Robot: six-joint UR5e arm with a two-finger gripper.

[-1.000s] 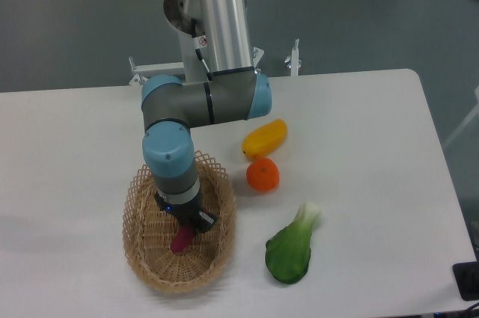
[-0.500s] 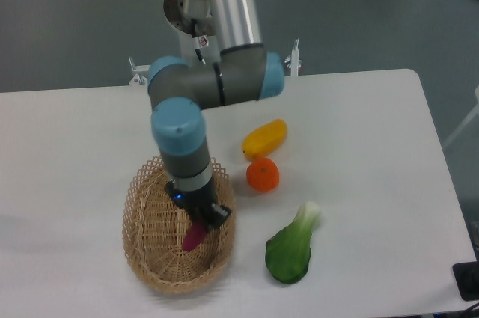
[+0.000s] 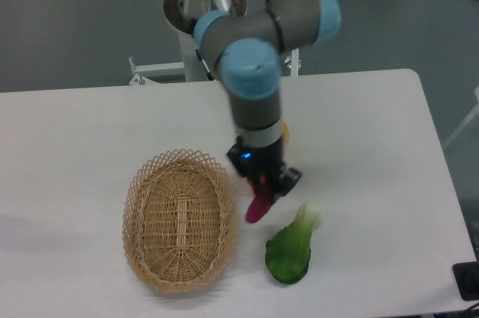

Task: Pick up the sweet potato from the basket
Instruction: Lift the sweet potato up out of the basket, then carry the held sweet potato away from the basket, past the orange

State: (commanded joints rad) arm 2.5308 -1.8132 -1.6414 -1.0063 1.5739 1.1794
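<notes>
The magenta sweet potato hangs tilted from my gripper, which is shut on its upper end. It is held outside the basket, over the table just right of the rim and left of the green vegetable. The tan wicker basket sits at the lower left with nothing visible inside it. My arm's blue-capped wrist stands above the gripper and leaves the fingers in view.
A green bok choy lies just right of and below the held tuber. A sliver of orange shows beside the gripper; the rest of the fruits are hidden behind the arm. The table's right edge is far off.
The gripper has lifted the sweet potato out of the basket and carried it rightward past the rim. The basket now holds nothing, and the arm now covers the yellow fruit and orange.
</notes>
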